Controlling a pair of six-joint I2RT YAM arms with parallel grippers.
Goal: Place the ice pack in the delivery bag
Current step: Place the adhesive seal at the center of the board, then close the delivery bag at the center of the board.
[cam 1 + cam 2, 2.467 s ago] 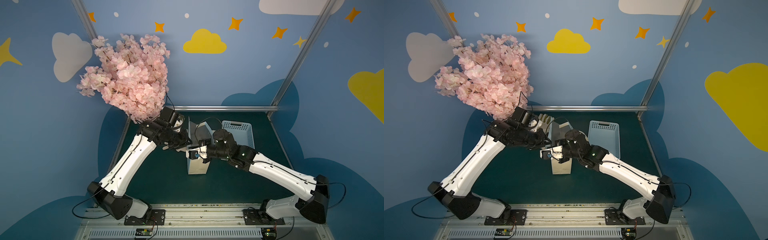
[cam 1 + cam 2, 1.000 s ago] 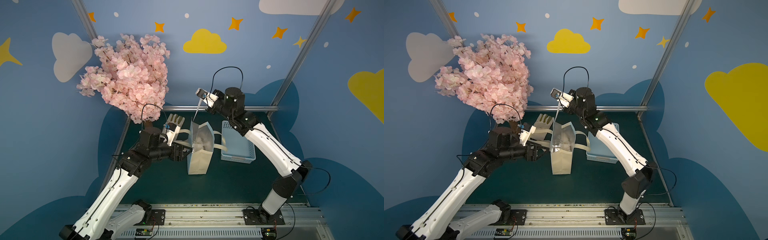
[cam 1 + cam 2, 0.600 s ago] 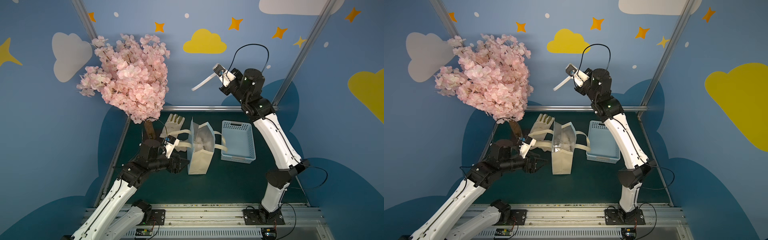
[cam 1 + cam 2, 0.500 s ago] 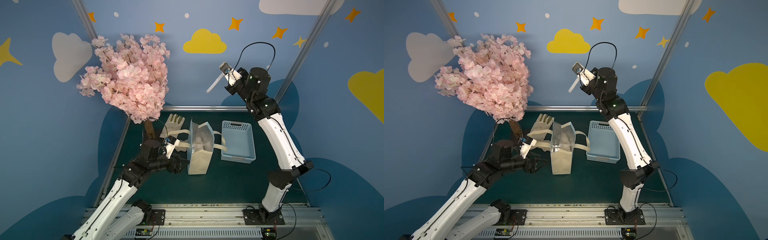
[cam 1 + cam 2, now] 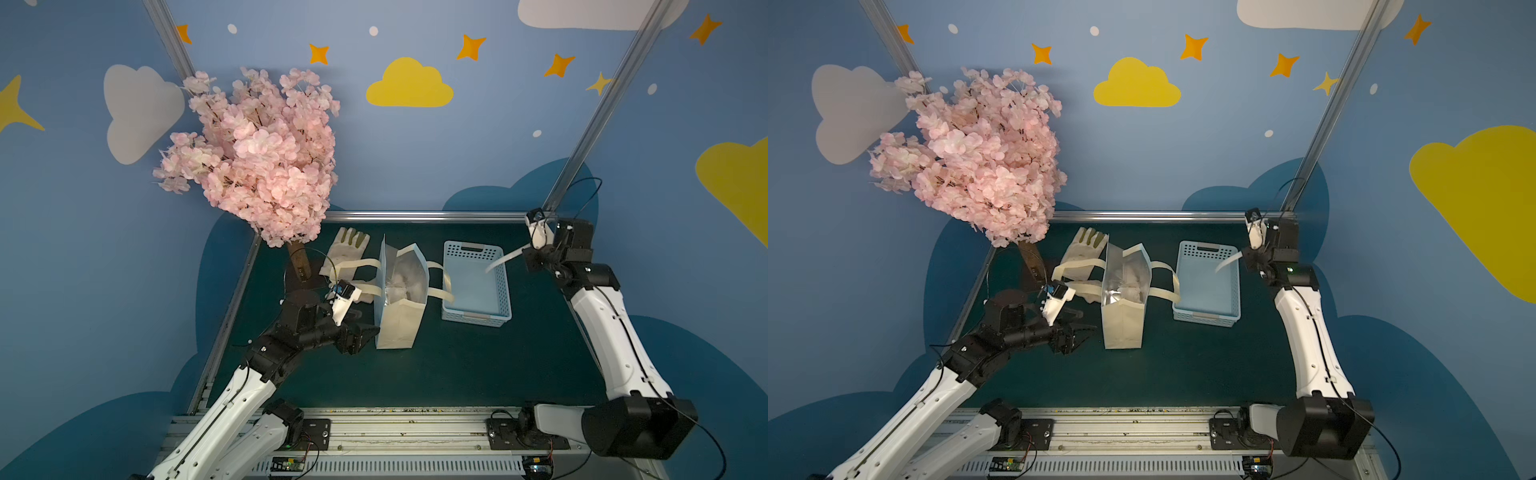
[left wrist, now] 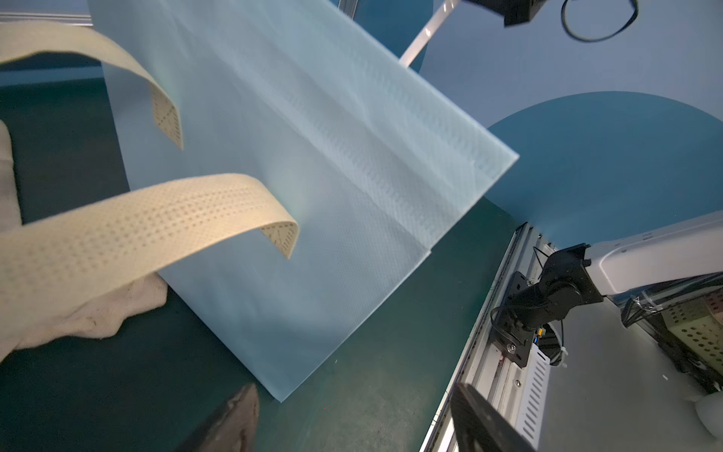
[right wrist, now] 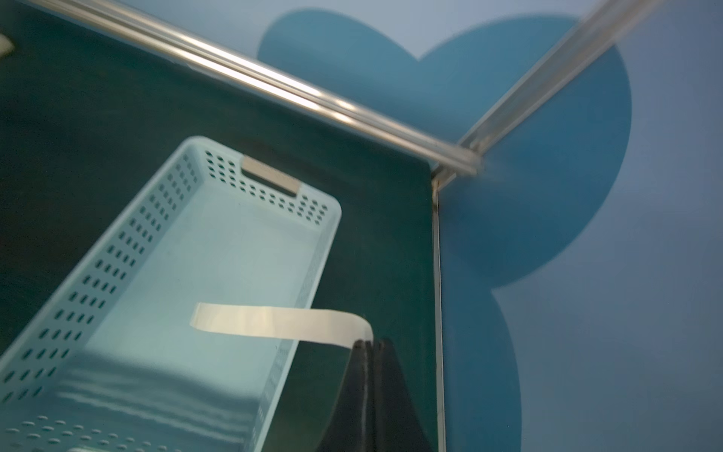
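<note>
So the delivery bag (image 5: pixel 400 328) is standing upright in the middle of the table (image 5: pixel 457 370), mouth open, and the ice pack (image 5: pixel 402 279) shows as a whitish lump down in the foil. My left jaws are spread wide, gripping nothing, just beside the bag's near corner. Meanwhile my right jaws are clenched on a thin pale strip (image 7: pixel 281 321) hanging over the blue basket (image 5: pixel 476 316).

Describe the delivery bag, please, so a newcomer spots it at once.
Right of the pink blossom tree, on the green table, stands the delivery bag. Unlike the perforated plastic basket beside it, it is upright fabric with cream handles and silver lining.
</note>
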